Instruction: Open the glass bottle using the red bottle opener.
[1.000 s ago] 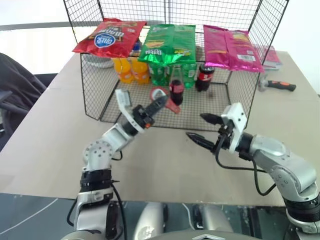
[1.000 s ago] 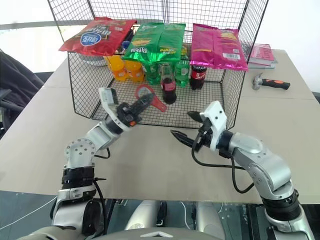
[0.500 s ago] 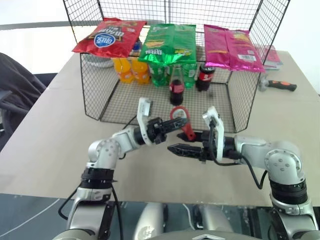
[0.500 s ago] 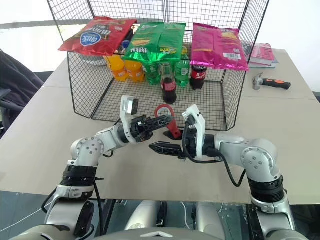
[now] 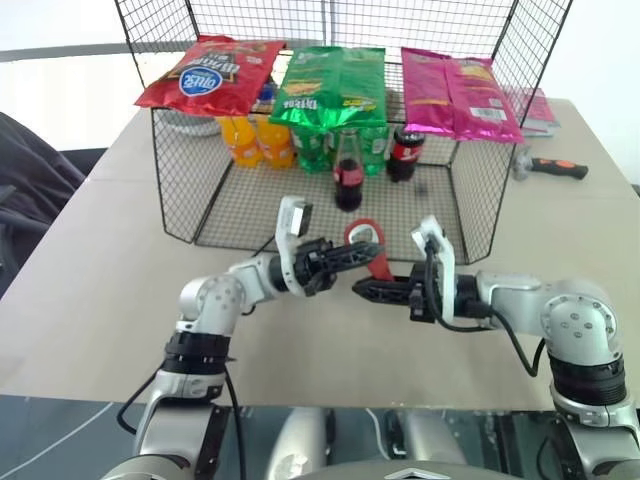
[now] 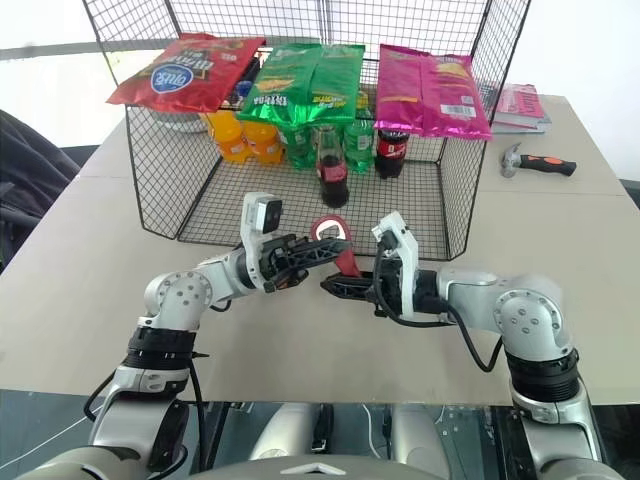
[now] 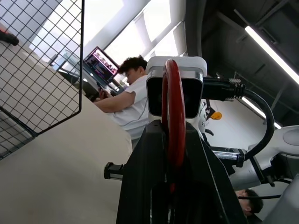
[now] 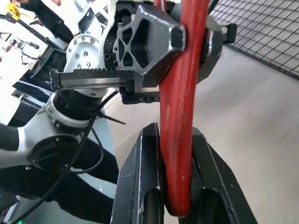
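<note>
The red bottle opener (image 5: 366, 243) hangs in the air above the table's front, between my two hands. My left gripper (image 5: 362, 251) comes in from the left and is shut on the opener at its oval loop (image 7: 172, 112). From the right, my right gripper (image 5: 364, 290) is shut on the opener's handle (image 8: 180, 116), one finger (image 8: 148, 186) pressed on each side. The glass bottle (image 5: 347, 178) stands upright on the wire cage's floor, behind both hands and apart from them. Its dark liquid, red label and small cap are visible.
A wire cage (image 5: 180, 180) holds orange bottles (image 5: 262, 142), green bottles (image 5: 320, 150) and a squat dark cola bottle (image 5: 403, 154), with snack bags (image 5: 335, 85) across the top. A hammer (image 5: 556, 167) and a book (image 5: 541, 106) lie at the far right. A seated person (image 7: 128, 95) appears in the left wrist view.
My left arm swung the opener to the right, in front of the cage. My right gripper turned toward it and went from wide open to shut on the handle.
</note>
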